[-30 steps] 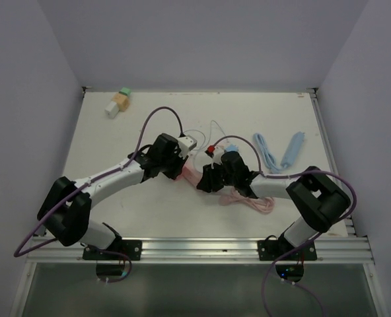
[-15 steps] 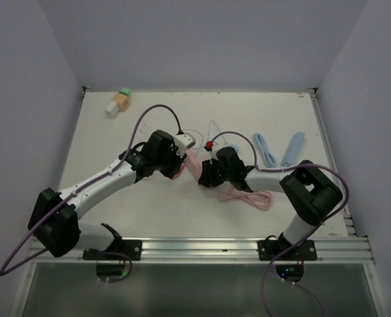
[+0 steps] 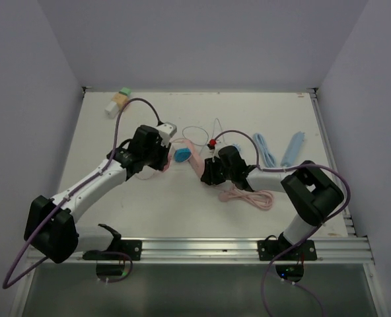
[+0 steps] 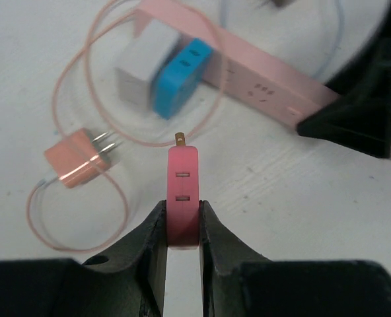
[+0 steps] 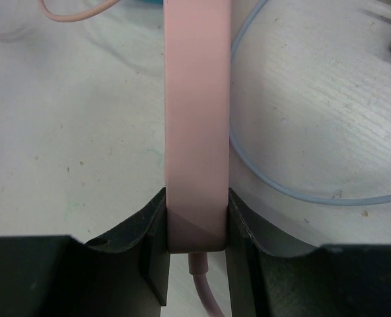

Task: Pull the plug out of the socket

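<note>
My left gripper (image 4: pixel 182 206) is shut on a flat red plug (image 4: pixel 182 175). One metal prong (image 4: pixel 180 137) sticks out of the plug's far end, clear of everything. The socket is a pink power strip (image 4: pixel 265 74) lying beyond it, with a blue and white adapter (image 4: pixel 161 76) at its side. My right gripper (image 5: pixel 197 201) is shut on the cord end of that strip (image 5: pixel 197 99). In the top view the left gripper (image 3: pixel 161 160) sits left of the adapter (image 3: pixel 181 155), apart from the strip (image 3: pixel 197 163), and the right gripper (image 3: pixel 211 173) is on it.
A small orange plug (image 4: pixel 80 160) with a thin looped cable lies left of my left gripper. The strip's pink cord (image 3: pixel 248 197) coils to the front right. Light blue cables (image 3: pixel 266 150) lie to the right. Coloured blocks (image 3: pixel 118 102) sit at the back left.
My left arm has drawn back to the left with the red plug, away from the strip, uncovering the blue adapter. The right gripper has stayed on the strip.
</note>
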`<state>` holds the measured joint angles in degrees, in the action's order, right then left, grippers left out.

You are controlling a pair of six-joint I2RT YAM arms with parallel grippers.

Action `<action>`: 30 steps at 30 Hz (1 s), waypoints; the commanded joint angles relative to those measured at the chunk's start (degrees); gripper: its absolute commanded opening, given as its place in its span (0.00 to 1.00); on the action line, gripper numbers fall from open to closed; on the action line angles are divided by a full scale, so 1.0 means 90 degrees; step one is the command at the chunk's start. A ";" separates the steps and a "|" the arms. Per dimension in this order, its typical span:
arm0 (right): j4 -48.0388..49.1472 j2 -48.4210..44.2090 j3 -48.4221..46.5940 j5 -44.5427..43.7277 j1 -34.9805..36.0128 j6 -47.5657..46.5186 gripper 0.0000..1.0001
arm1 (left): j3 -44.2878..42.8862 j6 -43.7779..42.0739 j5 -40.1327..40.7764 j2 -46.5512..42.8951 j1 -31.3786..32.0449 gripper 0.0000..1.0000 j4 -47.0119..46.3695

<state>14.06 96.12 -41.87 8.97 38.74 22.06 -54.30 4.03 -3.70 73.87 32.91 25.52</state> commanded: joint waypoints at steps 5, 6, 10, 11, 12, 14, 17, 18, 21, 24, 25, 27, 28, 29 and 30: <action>0.0048 -0.0250 0.0316 0.0057 -0.0174 -0.0040 0.00 | 0.0331 0.1220 0.1232 0.0230 -0.1389 0.00 -0.0442; 0.0087 -0.0250 0.0326 0.0116 -0.0164 -0.0040 0.00 | 0.0340 0.1348 0.1242 0.0308 -0.1468 0.00 -0.0462; 0.0224 -0.0279 0.0384 0.0321 -0.0164 -0.0069 0.00 | 0.0486 0.1885 0.1203 0.0669 -0.1664 0.02 -0.0812; 0.0302 -0.0298 0.0394 0.0360 -0.0164 -0.0069 0.00 | 0.0545 0.2128 0.1203 0.0708 -0.1722 0.03 -0.0901; 0.0341 -0.0318 0.0413 0.0428 -0.0164 -0.0069 0.00 | 0.0613 0.2217 0.1203 0.0738 -0.1761 0.08 -0.0989; 0.0371 -0.0318 0.0423 0.0497 -0.0164 -0.0078 0.00 | 0.0789 0.2451 0.1193 0.0826 -0.1907 0.14 -0.1213; 0.0507 -0.0309 0.0433 0.0780 -0.0164 -0.0088 0.00 | 0.0936 0.2511 0.1125 0.0836 -0.2025 0.30 -0.1361; 0.0566 -0.0308 0.0443 0.0858 -0.0164 -0.0079 0.00 | 0.0936 0.2501 0.1086 0.0816 -0.2035 0.38 -0.1361; 0.0693 -0.0328 0.0472 0.1112 -0.0164 -0.0088 0.00 | 0.0888 0.2316 0.0851 0.0699 -0.2045 0.54 -0.1264; 0.0820 -0.0328 0.0492 0.1317 -0.0164 -0.0088 0.00 | 0.0780 0.2130 0.0783 0.0533 -0.2045 0.74 -0.1049; 0.0849 -0.0347 0.0511 0.1376 -0.0164 -0.0079 0.00 | 0.0731 0.2082 0.0725 0.0427 -0.2045 0.77 -0.0981; 0.0947 -0.0348 0.0531 0.1474 -0.0154 -0.0079 0.00 | 0.0712 0.1896 0.0540 0.0299 -0.2045 0.81 -0.0960; 0.0986 -0.0377 0.0550 0.1522 -0.0154 -0.0079 0.00 | 0.0682 0.1828 0.0239 0.0154 -0.2035 0.81 -0.0980; 0.1025 -0.0377 0.0560 0.1552 -0.0145 -0.0079 0.00 | 0.0673 0.1692 0.0091 0.0065 -0.2025 0.81 -0.0999; 0.1054 -0.0377 0.0560 0.1591 -0.0115 -0.0088 0.00 | 0.0653 0.1507 -0.0191 -0.0100 -0.1967 0.81 -0.1077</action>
<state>19.49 94.74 -37.17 19.18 37.17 21.98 -46.13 22.28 1.13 77.58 14.76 17.74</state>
